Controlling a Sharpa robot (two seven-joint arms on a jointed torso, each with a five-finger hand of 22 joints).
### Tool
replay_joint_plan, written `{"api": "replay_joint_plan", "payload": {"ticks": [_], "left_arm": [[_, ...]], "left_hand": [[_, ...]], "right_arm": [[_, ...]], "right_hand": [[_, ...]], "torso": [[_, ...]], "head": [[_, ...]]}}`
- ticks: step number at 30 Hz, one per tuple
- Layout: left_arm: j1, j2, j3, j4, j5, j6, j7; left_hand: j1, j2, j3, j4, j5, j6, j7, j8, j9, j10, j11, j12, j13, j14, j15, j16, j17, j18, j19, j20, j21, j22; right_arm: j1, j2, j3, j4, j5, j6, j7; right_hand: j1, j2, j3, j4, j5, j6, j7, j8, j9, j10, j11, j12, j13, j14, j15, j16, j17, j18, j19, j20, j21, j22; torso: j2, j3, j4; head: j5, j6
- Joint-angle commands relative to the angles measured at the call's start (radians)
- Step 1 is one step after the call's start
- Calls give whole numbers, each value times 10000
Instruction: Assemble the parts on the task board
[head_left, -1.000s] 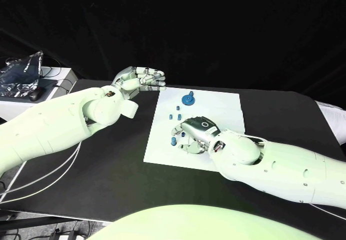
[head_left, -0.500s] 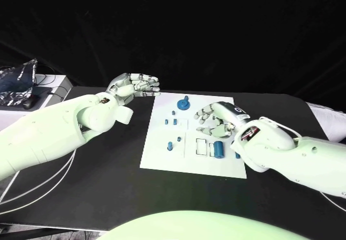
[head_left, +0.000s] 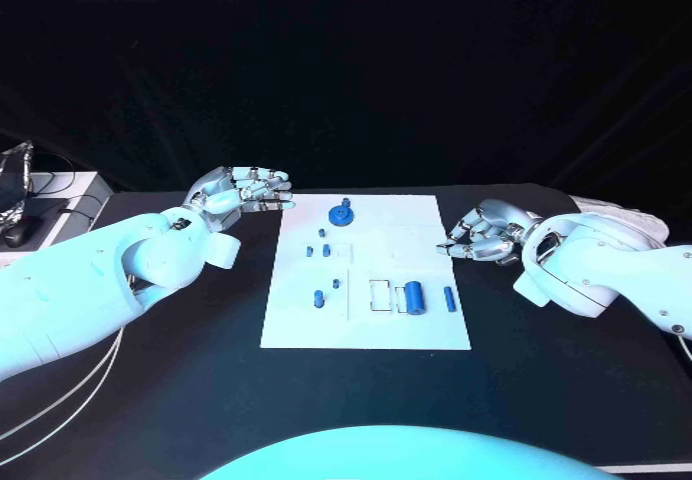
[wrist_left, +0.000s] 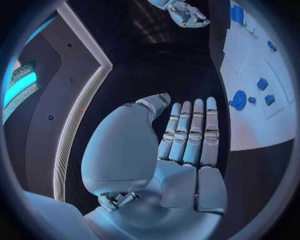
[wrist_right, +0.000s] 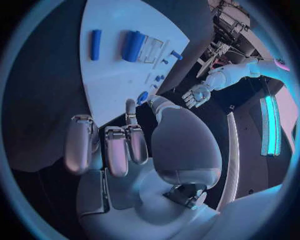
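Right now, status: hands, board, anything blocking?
Left hand open, off the board's left edge. Right hand open, off its right edge. Task board flat, blue parts lying loose. Nothing in the way.

I see darkness behind the black table (head_left: 577, 380), while the task board (head_left: 375, 325) stands out bright and evenly lit, hardly shadowed; in my wrist views its straight edges bow, and a glowing strip (wrist_right: 270, 125) flares near the rim

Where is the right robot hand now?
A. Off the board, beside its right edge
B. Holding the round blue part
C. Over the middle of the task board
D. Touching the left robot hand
A: the right robot hand hangs over black table beside the task board, holding nothing.
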Motion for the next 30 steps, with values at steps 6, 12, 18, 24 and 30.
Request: {"api": "replay_joint_plan", "payload": {"ticks": [6,12,18,24,30], "left_arm": [[-88,-11,8,58,66,168,77],[-104,-15,8,62,66,163,74],[-110,-24,8,50,66,160,70],[-113,-26,8,38,66,162,63],[-114,-32,8,39,66,166,56]], "left_hand": [[31,17,-62,19,47,-47,-33,-43,-14,83,-32,38,13,102,-6,22,16,77,89,-28,-32,-15],[32,17,-62,20,48,-49,-38,-45,-15,88,-33,38,13,105,-7,21,18,76,94,-30,-33,-18],[33,15,-63,21,48,-51,-42,-46,-16,91,-35,37,13,106,-8,18,19,75,99,-31,-35,-21],[33,14,-64,23,49,-53,-45,-48,-17,93,-37,35,12,107,-9,15,21,74,104,-33,-37,-25],[32,13,-65,26,49,-55,-46,-51,-18,95,-38,32,10,106,-10,11,22,73,108,-34,-40,-30]], "right_arm": [[-105,132,-188,173,100,1690,-1747],[-343,548,-266,9,102,1657,-1870],[-537,938,-303,-197,214,1439,-1912],[-581,1189,-310,-419,275,1561,-1944],[-624,1412,-313,-705,281,1812,-1975]], "right_hand": [[-825,279,-609,24,-220,-51,-92,357,650,979,-66,720,2508,980,-89,235,2211,-226,681,-126,671,1877],[-1024,326,-802,27,-291,-92,-104,424,828,1042,-75,806,2613,998,-96,266,2307,-245,696,-133,788,1937],[-1177,362,-952,27,-322,-152,-99,446,939,1061,-70,832,2644,1011,-92,287,2371,-256,703,-131,853,1972],[-1212,375,-988,25,-327,-161,-99,453,967,1061,-69,832,2644,1022,-90,303,2424,-267,713,-130,914,1996],[-1247,394,-1025,25,-337,-180,-96,456,997,1061,-66,832,2644,1026,-88,309,2443,-269,714,-129,924,2003]], "torso": [[-69,-17,-35],[-49,-40,-17],[-36,-27,-20],[-41,-23,-33],[-34,-10,-32]], "head": [[-49,-131],[-97,-170],[-74,-202],[-42,-240],[5,-282]]}}
